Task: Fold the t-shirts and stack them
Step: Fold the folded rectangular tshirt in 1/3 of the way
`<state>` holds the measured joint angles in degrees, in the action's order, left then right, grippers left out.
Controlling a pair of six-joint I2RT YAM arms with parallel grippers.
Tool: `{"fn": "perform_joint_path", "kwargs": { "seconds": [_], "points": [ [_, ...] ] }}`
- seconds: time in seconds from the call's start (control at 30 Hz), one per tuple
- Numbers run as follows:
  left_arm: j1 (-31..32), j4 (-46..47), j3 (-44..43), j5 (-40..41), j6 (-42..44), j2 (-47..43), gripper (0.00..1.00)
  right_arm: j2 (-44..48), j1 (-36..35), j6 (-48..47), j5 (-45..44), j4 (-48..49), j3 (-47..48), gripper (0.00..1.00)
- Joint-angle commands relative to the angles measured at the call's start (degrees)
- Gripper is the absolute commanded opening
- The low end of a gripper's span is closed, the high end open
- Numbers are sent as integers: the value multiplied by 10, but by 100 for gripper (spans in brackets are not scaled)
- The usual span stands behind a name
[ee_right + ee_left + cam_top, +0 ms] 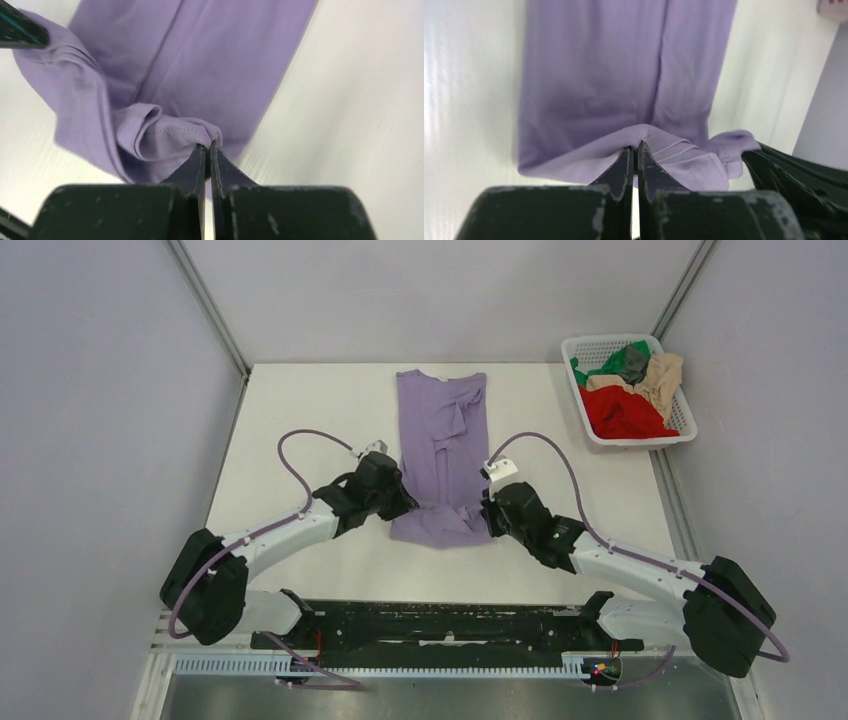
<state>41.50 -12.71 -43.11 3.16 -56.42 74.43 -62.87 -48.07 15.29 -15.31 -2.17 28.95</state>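
Lavender soft cloth t-shirt (441, 430) lies flat mid white table (300, 420). Left gripper (635, 150), right gripper (208, 148) both clenched on near hem corners. Grip looks thin, maybe one layer: cloth could slip, fold goes crooked.

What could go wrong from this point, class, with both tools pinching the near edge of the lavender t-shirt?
1. The left tool and right tool each pinch only a small pucker of the lavender t-shirt; lifting may pull it free.
2. The cloth lies bunched between them, so the fold may land crooked.
3. The rumpled sleeve folded on top may slide out.
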Motion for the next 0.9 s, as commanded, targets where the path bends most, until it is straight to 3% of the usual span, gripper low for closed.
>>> {"fn": "perform_joint_path", "kwargs": {
  "seconds": [0.0,0.33,0.63,0.87],
  "points": [
    [-60,24,-57,-36,57,49,2,-62,39,-61,5,38,88,0],
    [-152,5,-201,-77,114,180,2,-210,138,-105,73,23,243,0],
    [-179,-27,-323,-97,138,309,2,-313,199,-117,112,23,326,0],
    [-191,-56,-365,-63,130,361,2,-384,232,-110,127,23,376,4]
  ]
}}
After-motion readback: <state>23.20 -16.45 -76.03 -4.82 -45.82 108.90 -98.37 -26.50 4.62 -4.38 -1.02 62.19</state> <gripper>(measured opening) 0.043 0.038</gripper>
